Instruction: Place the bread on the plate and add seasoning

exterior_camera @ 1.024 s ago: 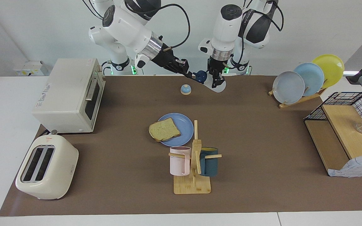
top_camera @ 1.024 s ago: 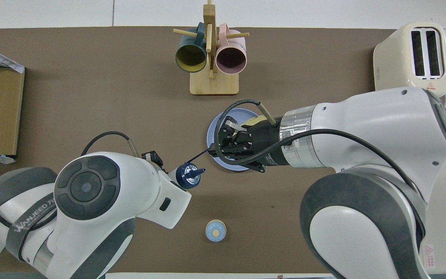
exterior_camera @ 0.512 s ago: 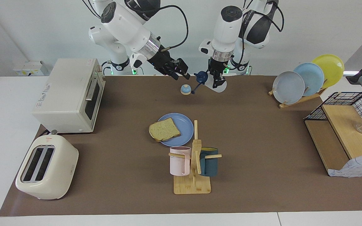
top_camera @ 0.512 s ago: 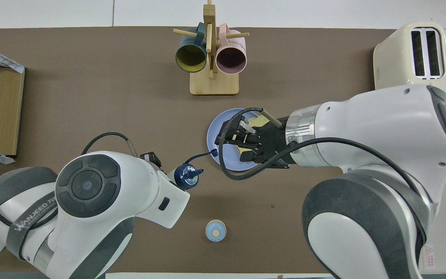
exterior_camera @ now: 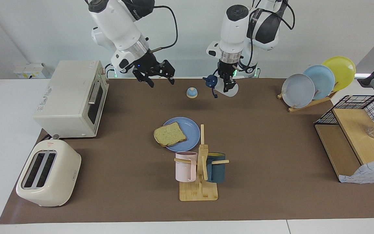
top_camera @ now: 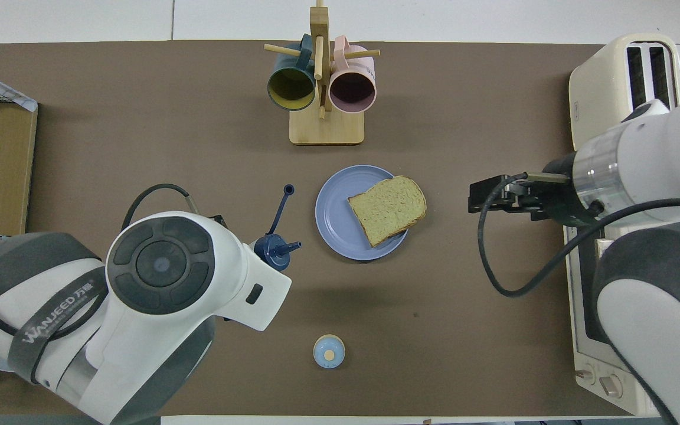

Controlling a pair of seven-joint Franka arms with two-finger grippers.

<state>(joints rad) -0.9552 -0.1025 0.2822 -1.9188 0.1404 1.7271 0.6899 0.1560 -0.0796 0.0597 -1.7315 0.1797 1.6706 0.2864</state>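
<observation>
The bread (exterior_camera: 169,134) lies on the medium-blue plate (exterior_camera: 192,129) mid-table, overhanging its rim toward the right arm's end; bread (top_camera: 388,208) and plate (top_camera: 333,213) also show in the overhead view. My left gripper (exterior_camera: 228,86) is shut on the seasoning bottle (exterior_camera: 231,91), held tilted in the air over the mat near the robots' edge. Its navy cap (exterior_camera: 210,81) points toward the right arm's end and its loop strap (top_camera: 281,203) hangs loose. My right gripper (exterior_camera: 161,81) is open and empty, raised over the mat beside the oven.
A small blue-domed bell (exterior_camera: 192,93) sits on the mat between the grippers. A white oven (exterior_camera: 70,97) and toaster (exterior_camera: 47,172) stand at the right arm's end. A mug rack (exterior_camera: 200,172) stands beside the plate, farther from the robots. A plate rack (exterior_camera: 317,81) and wire shelf (exterior_camera: 355,139) stand at the left arm's end.
My right gripper has let go of the bottle's cap strap and drawn back toward the oven. The strap now hangs loose. My left gripper has held the bottle nearly still.
</observation>
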